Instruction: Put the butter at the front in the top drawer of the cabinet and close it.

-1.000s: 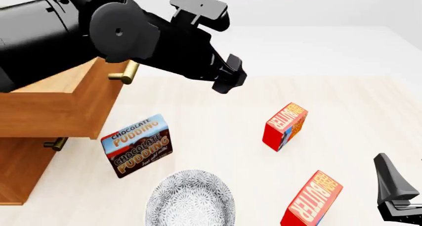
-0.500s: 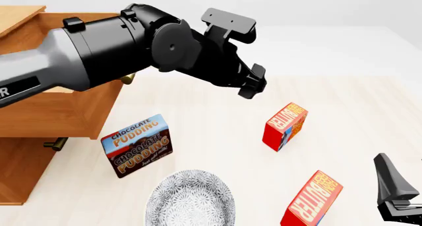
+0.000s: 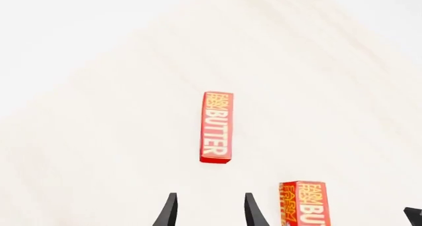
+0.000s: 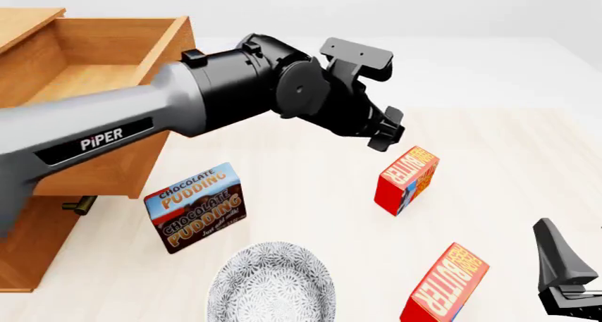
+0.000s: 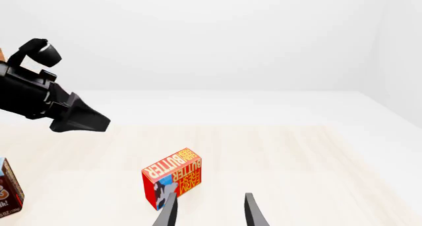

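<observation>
The butter stands tilted near the table's front edge, just left of my open right gripper; in the left wrist view the butter is partly cut off by the picture's edge. Its twin carton stands farther back and shows in both wrist views. My left gripper hovers open and empty above and just left of the twin. The top drawer of the cabinet is pulled out at the left. Both grippers' fingers stand apart.
A Chocolate Pudding box stands below the open drawer's corner. A grey patterned plate lies at the front, between the pudding box and the butter. The left arm spans across the drawer's front. A brass handle of a lower drawer sticks out.
My left arm has swung right, away from the drawer, bringing its gripper lower and close to the farther carton. The cartons, the drawer and the right gripper have not moved.
</observation>
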Robot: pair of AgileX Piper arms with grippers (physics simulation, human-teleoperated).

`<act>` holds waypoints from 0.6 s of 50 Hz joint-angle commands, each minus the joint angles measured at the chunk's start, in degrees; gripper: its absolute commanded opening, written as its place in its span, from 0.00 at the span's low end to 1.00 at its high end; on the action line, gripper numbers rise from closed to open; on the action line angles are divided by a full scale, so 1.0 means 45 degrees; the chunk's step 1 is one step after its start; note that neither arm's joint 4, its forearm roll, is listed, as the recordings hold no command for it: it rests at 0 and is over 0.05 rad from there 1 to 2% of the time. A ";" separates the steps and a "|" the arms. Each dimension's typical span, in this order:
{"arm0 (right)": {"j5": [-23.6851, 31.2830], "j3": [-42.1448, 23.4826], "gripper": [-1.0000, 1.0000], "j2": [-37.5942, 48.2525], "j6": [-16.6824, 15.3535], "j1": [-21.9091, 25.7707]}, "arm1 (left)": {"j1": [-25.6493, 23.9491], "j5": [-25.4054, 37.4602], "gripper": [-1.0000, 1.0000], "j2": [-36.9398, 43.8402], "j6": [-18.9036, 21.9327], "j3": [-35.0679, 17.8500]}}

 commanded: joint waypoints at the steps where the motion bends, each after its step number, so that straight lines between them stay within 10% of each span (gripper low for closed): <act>1: -0.0005 -0.0002 1.00 0.0008 0.0011 -0.0002 | -0.0131 -0.0145 1.00 0.1100 -0.0297 -0.0625; 30: -0.0005 -0.0002 1.00 0.0008 0.0011 -0.0002 | 0.0033 0.0514 1.00 0.3434 0.0058 -0.2606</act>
